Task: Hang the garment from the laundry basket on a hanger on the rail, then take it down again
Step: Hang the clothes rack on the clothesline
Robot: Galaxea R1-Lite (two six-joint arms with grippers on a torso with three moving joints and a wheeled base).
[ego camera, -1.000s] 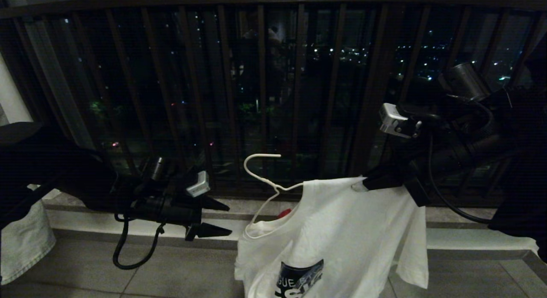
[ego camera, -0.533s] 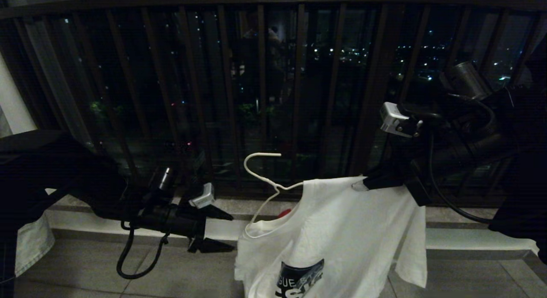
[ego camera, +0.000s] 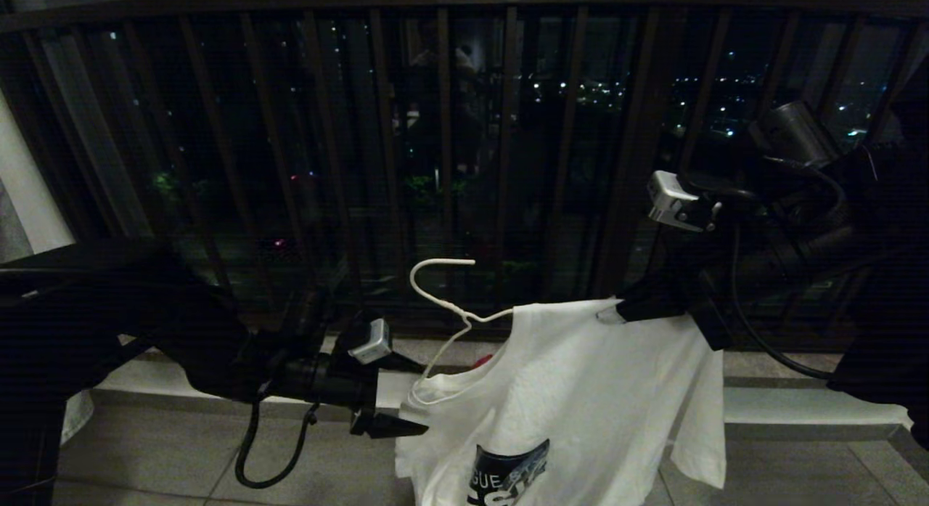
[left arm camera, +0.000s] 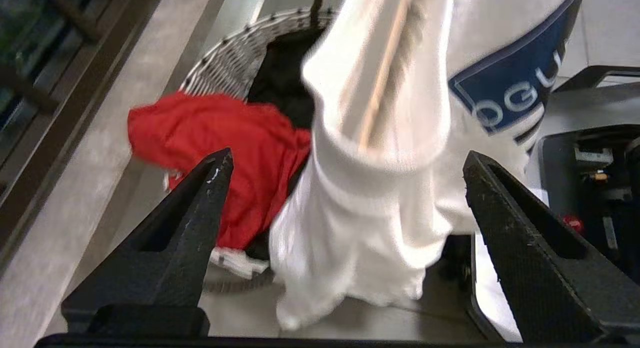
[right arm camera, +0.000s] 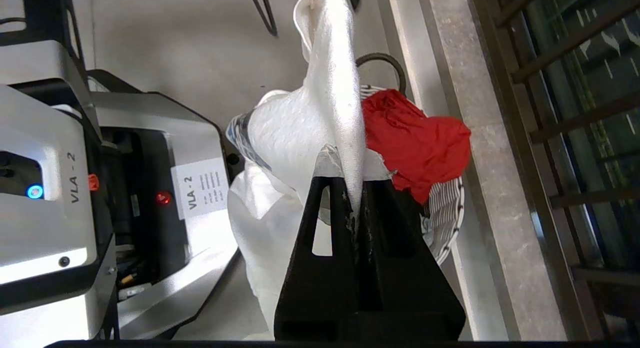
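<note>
Head view: right gripper [ego camera: 617,313] pinches the white logo-printed T-shirt [ego camera: 573,397] by one shoulder, while the wide-open left gripper [ego camera: 417,397], nearer, faces its unsupported collar side below the cream wire hanger [ego camera: 443,303].

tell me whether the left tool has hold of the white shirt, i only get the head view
Observer: No. The left wrist view shows the left tool open wide. The T-shirt hangs between its fingers, not pinched.
Operator: is the right tool on cloth or on the hanger
Observer: On cloth. The right wrist view shows the right tool shut on a fold of the T-shirt. I cannot tell whether wire lies inside that fold.
Operator: what's under the shirt
Observer: The laundry basket, with a red garment draped over its rim and a black garment inside.
</note>
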